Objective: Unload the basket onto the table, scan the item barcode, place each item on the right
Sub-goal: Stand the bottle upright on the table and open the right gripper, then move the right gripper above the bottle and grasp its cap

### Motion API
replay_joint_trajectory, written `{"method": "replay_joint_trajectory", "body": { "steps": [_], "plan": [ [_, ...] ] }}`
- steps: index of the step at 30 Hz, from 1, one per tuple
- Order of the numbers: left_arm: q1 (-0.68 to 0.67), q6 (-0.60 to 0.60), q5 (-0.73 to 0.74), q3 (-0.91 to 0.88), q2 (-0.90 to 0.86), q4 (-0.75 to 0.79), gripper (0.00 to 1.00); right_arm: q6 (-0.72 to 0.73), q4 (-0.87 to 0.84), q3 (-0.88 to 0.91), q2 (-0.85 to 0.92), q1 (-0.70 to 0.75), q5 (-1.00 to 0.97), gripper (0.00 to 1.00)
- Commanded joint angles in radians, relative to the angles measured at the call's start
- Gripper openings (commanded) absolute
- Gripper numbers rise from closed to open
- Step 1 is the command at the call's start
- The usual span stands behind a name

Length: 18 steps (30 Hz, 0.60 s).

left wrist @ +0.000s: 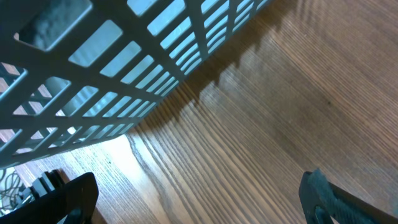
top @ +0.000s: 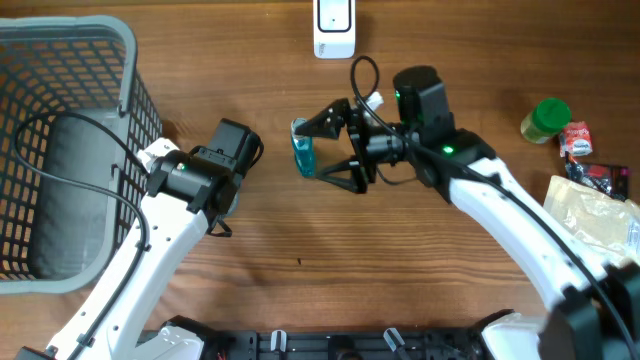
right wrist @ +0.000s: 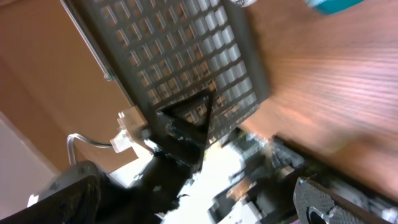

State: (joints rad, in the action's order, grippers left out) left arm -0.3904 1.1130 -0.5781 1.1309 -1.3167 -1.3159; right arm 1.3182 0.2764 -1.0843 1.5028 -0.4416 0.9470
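There is one wooden table (top: 420, 270) with a fine straight grain, and two white arms with black grippers work over it. The left gripper (left wrist: 199, 202) is open: its two dark fingers stand wide apart above the bare wood and nothing is between them. The right gripper (top: 318, 152) is open too, with its two pointed fingers spread wide.

The item for the scan is one small bottle (top: 302, 155) of clear teal plastic. It is on the table in the middle, at the tips of the right gripper. From above it seems to lie between the two tips, but I cannot tell if any finger touches it.

One white scanner (top: 334, 28), a flat rounded box, is at the far edge of the table, behind the bottle and apart from it.

On the left stands one grey basket (top: 128, 70) of plastic lattice with square holes. It is empty.

On the right are four more things:
- one round green jar (top: 546, 118)
- one small red packet (top: 577, 138)
- one dark packet (top: 602, 177)
- one crinkled clear bag (top: 592, 215)
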Motion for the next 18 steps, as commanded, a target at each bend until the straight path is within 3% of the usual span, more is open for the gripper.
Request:
{"method": "replay_joint_trajectory", "body": {
  "steps": [1,4,7,13,18],
  "plan": [
    [-0.018,0.020,-0.014,-0.005,0.021,0.007,1.00,-0.351,0.201,-0.016,-0.114,0.003,-0.434,1.00],
    [-0.036,0.017,-0.021,-0.005,0.040,0.007,1.00,-0.631,0.318,-0.051,-0.190,0.004,-0.747,1.00],
    [-0.056,0.018,-0.021,-0.005,0.057,0.021,1.00,-0.848,0.338,-0.114,-0.218,0.003,-0.863,1.00],
    [-0.090,0.022,-0.021,-0.005,0.064,0.043,1.00,-0.875,0.483,-0.271,-0.130,0.003,-1.003,1.00],
    [-0.106,0.022,-0.026,-0.005,0.087,0.043,1.00,-0.876,0.587,-0.394,0.043,0.002,-0.892,1.00]
  ]
}}
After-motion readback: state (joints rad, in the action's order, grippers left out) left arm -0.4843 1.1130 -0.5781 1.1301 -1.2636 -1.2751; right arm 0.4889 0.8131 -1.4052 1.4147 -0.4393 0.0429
